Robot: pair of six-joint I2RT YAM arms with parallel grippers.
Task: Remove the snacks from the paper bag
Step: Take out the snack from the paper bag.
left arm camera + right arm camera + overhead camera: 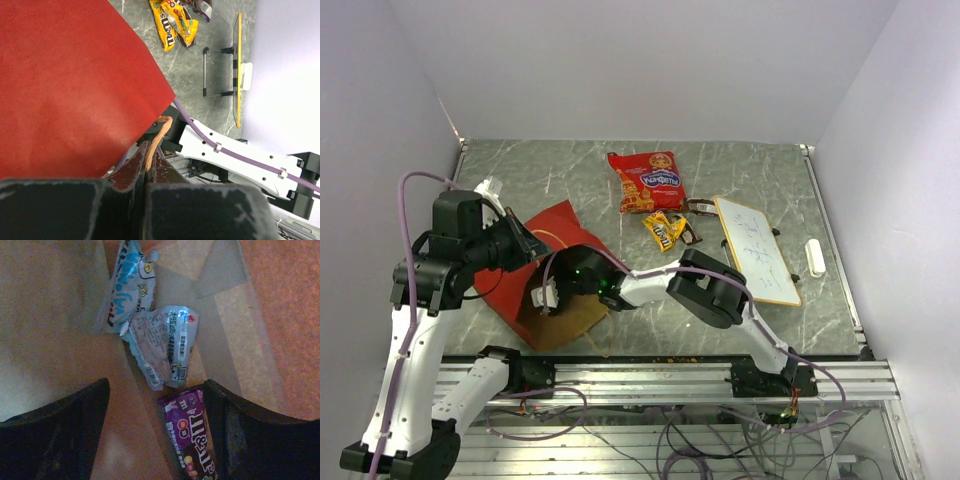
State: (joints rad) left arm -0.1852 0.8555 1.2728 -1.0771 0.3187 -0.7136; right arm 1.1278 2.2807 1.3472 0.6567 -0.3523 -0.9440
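Here the paper bag [555, 245] is propped open on the tabletop [770, 180], its rim clamped in the left end effector [148, 155]. Inside, the right end effector [157, 385], jaws apart, straddles a purple packet [192, 435] lying lengthwise between them.

The paper bag [556, 226] looks matt, the snacks [647, 182] glossy plastic.

A: What sort of place is this?
B: A robotics lab: 2 arms [405, 350] bolted to an aluminium rail [650, 378], loose cables [710, 440], white walls [620, 70] boxing the table [550, 170].
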